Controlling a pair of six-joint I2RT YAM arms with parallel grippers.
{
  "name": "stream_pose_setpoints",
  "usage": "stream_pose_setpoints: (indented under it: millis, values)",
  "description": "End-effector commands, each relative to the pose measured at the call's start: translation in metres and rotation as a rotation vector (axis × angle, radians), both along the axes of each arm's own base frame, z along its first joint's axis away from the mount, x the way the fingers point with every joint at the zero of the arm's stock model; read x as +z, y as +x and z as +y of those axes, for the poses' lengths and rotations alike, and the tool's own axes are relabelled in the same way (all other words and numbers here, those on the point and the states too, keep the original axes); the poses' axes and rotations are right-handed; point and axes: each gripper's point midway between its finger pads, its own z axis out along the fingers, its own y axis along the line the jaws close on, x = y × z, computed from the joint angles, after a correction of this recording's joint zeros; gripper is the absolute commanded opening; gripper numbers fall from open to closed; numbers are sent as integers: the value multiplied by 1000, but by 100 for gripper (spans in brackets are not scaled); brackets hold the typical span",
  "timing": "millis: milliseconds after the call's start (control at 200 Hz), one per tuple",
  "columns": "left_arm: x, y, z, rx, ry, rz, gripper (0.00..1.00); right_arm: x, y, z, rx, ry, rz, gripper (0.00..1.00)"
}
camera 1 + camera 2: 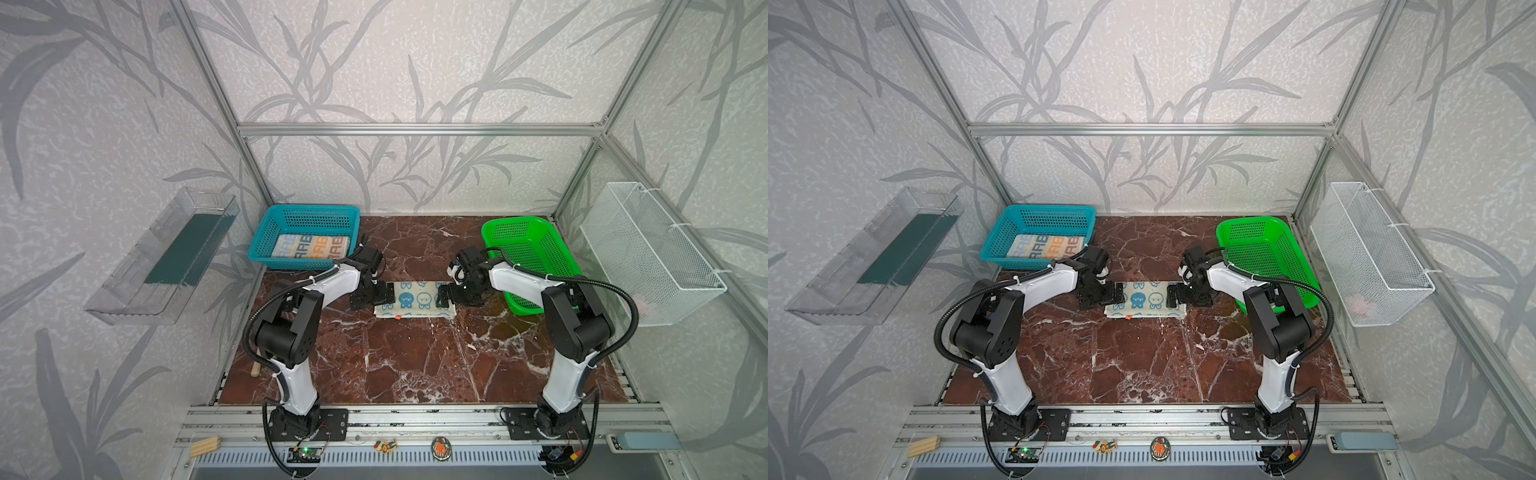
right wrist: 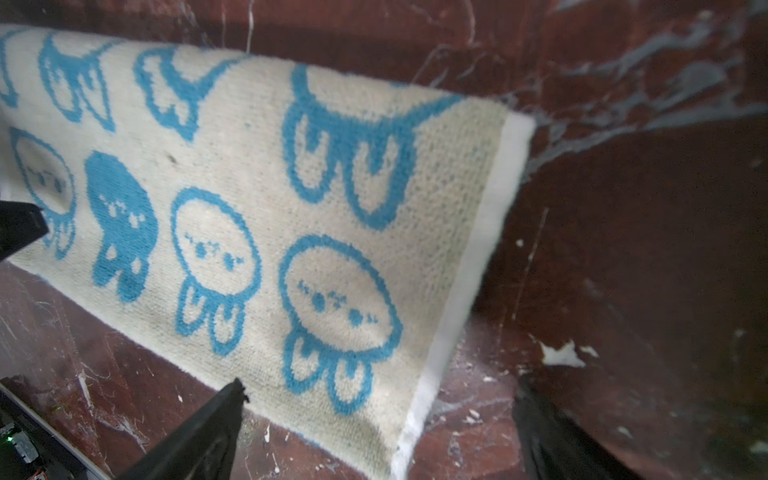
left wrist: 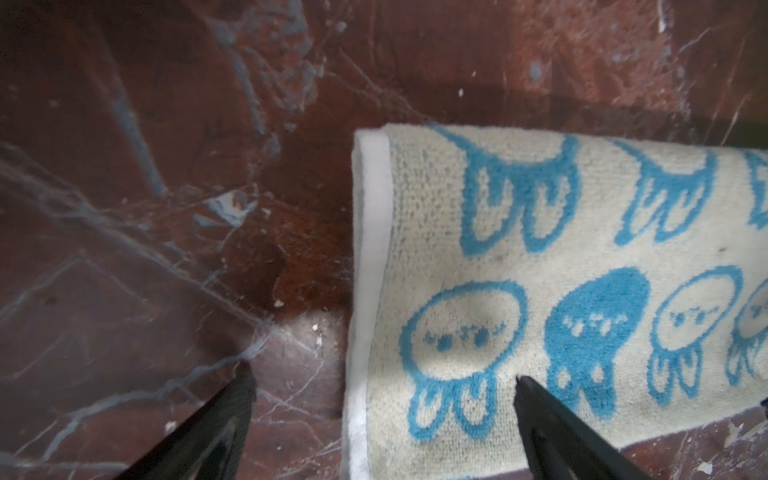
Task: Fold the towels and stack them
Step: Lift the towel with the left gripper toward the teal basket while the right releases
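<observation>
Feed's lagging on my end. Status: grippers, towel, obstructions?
Left gripper, right gripper open at blue-bunny towel ends. Towel a folded strip on table. Striped RABBIT towel in blue basket. Nothing blocking.

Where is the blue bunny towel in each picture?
In a top view: blue bunny towel mid-table, between left end effector and right end effector.
In a top view: blue bunny towel mid-table too.
Left wrist view: close up, white hem between open fingertips.
Right wrist view: close up, white hem between open fingertips.
Shared landmark: the one solid blue bunny.
</observation>
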Motion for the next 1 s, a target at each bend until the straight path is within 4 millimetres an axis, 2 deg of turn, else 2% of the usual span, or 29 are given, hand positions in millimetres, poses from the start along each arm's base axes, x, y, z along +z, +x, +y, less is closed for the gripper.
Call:
stream_pose_setpoints:
  millis: [0, 115, 495, 615, 710, 785, 895, 970, 995]
  values:
    - [-2, -1, -9, -20, -22, 24, 99, -11, -6, 10, 9, 15, 42, 99]
    - [-9, -3, -17, -29, -39, 38, 96, -13, -8, 17, 16, 28, 50, 99]
    - [-34, -9, -37, -48, -60, 49, 71, -13, -12, 37, 39, 54, 56, 99]
    - [-35, -10, -39, -59, -57, 42, 58, -16, -14, 40, 47, 53, 62, 99]
    - [-32, -9, -36, -66, -43, 26, 39, -15, -15, 41, 51, 54, 61, 99]
    - [-28, -8, -33, -71, -26, 18, 27, -14, -14, 40, 52, 51, 57, 99]
    - [-17, -5, -27, -86, 17, 2, 12, -6, -12, 42, 63, 55, 39, 99]
    - [-1, 1, -20, -103, 61, -21, 0, 4, -7, 43, 75, 59, 12, 99]
    - [5, 4, -17, -109, 83, -31, 0, 9, -5, 44, 79, 61, -1, 99]
